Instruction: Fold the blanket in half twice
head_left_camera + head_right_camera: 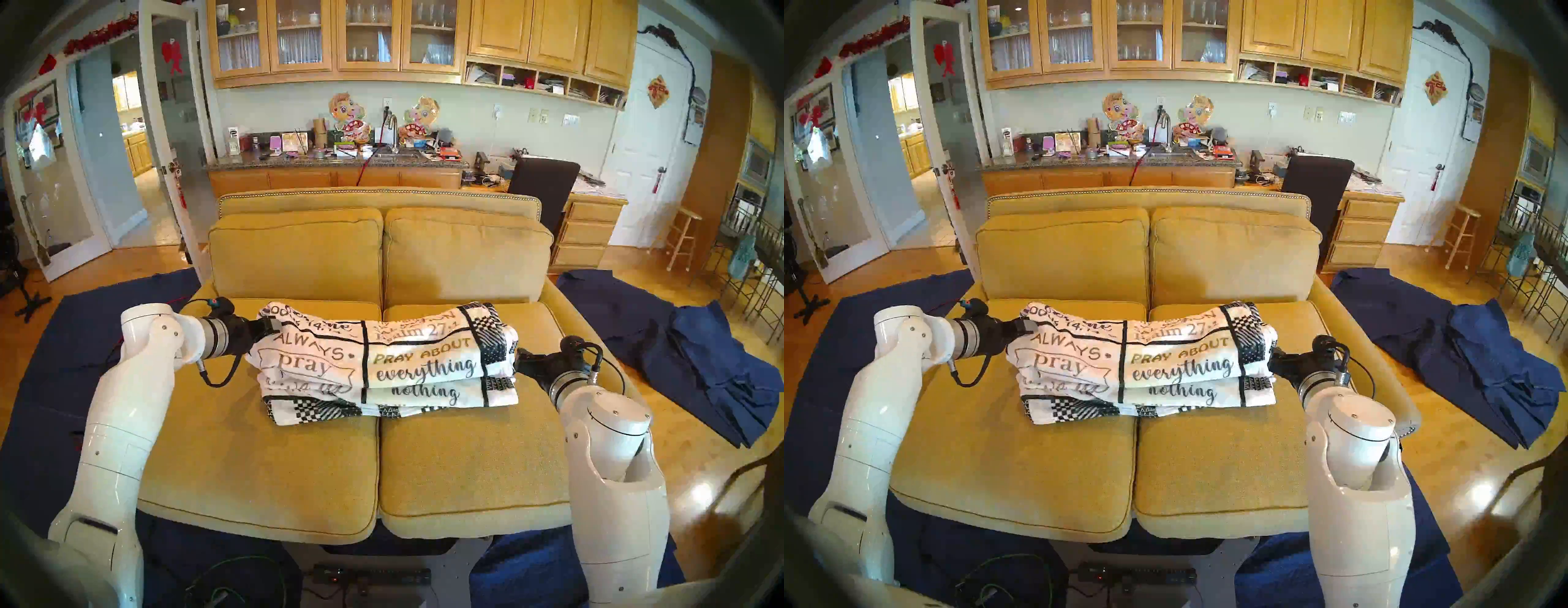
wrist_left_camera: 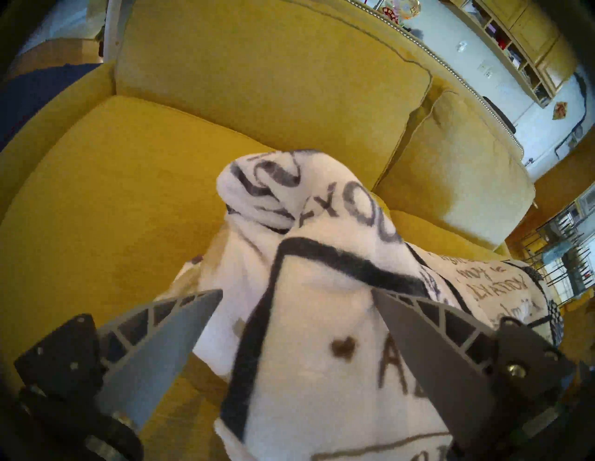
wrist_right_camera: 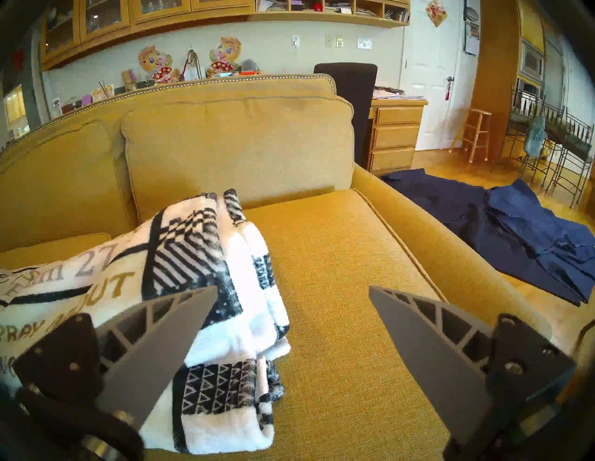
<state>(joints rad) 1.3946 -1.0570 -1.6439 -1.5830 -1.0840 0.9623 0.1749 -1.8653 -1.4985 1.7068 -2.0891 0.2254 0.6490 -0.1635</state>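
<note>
Looks like someone's home, an open living room and kitchen combo: yellow couch (image 1: 382,458), wooden cabinets (image 1: 547,38) full of glasses, cluttered counter (image 1: 339,163) with a sink.

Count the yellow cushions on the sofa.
4. Left seat cushion and right seat cushion lie side by side under the folded blanket; left back cushion and right back cushion stand behind them.

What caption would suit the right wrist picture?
Open right gripper beside the folded blanket on a yellow sofa, holding nothing.
</note>
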